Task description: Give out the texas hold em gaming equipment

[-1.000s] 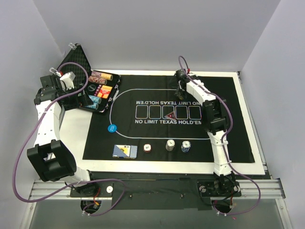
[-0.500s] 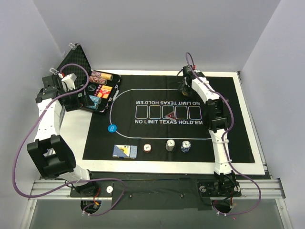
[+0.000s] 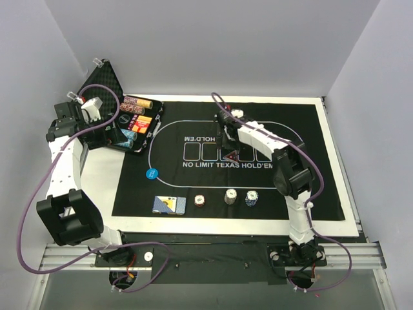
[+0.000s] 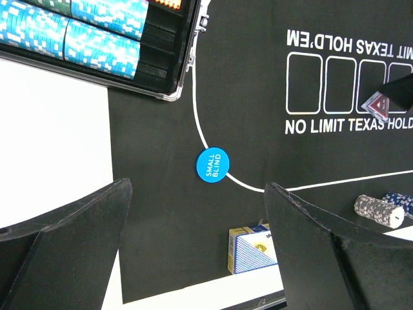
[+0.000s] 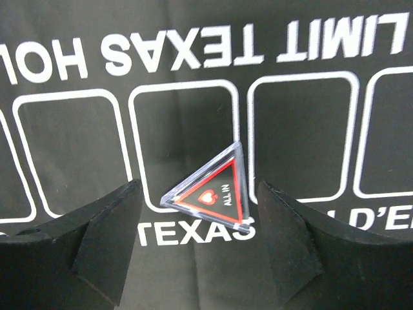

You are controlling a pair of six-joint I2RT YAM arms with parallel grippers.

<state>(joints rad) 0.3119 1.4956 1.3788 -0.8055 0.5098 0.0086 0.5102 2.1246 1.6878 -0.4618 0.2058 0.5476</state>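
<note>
A red triangular marker (image 5: 210, 187) lies flat on the black mat, over a card box's outline. My right gripper (image 5: 200, 239) hangs just above it, open, one finger on each side, neither touching it; from above that gripper (image 3: 227, 145) is at mid-mat. My left gripper (image 4: 197, 245) is open and empty, held high beside the case (image 3: 103, 97). Below it lie the blue disc button (image 4: 212, 165) and the deck of playing cards (image 4: 251, 248). Three small stacks of poker chips (image 3: 230, 196) stand along the mat's near side.
The open black case holds rows of blue speckled chips (image 4: 97, 39) and sits at the mat's far left corner. The black felt mat (image 3: 310, 129) covers most of the white table. White walls close in the left, the far side and the right.
My right arm has swung left from the mat's far edge to the triangular marker, and its jaws have widened. The black mat shows where it was. The left arm barely moved.
</note>
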